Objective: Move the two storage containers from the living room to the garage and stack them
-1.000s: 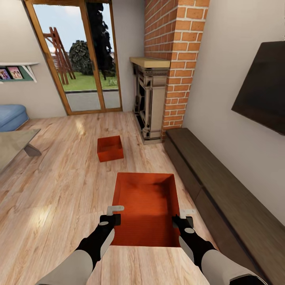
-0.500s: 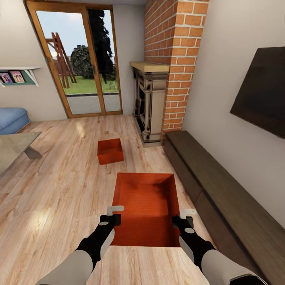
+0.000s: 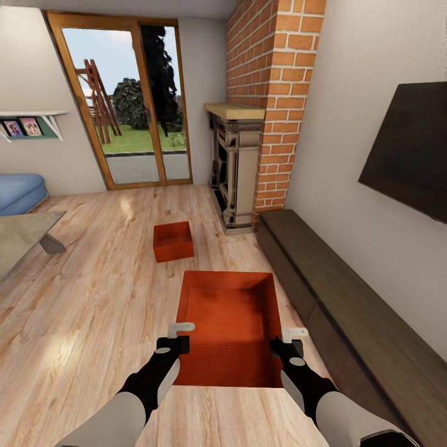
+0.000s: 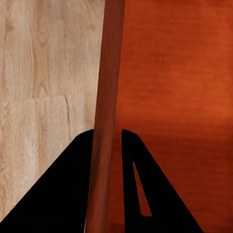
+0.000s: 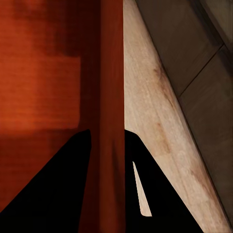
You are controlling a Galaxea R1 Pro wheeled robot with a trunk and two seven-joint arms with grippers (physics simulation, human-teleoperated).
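held container (image 3: pixel 226 326): lifted over wood floor (image 3: pixel 81 310), between both arms
left gripper (image 3: pixel 176 338): fingers straddle left wall, clamped
right gripper (image 3: pixel 285 344): fingers straddle right wall, clamped
second container (image 3: pixel 173 241): on floor ahead, near fireplace (image 3: pixel 239 164)

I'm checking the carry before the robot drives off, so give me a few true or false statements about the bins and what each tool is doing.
1. The left tool is clamped on the left wall of the near container. True; the left wrist view shows that wall between its fingers.
2. The right tool hangs open, away from the near container. False; it grips the right wall, as the right wrist view shows.
3. The second container is stacked inside the near one. False; it sits apart on the wood floor, nearer the fireplace.
4. A long dark cabinet runs along the wall at the robot's right. True.
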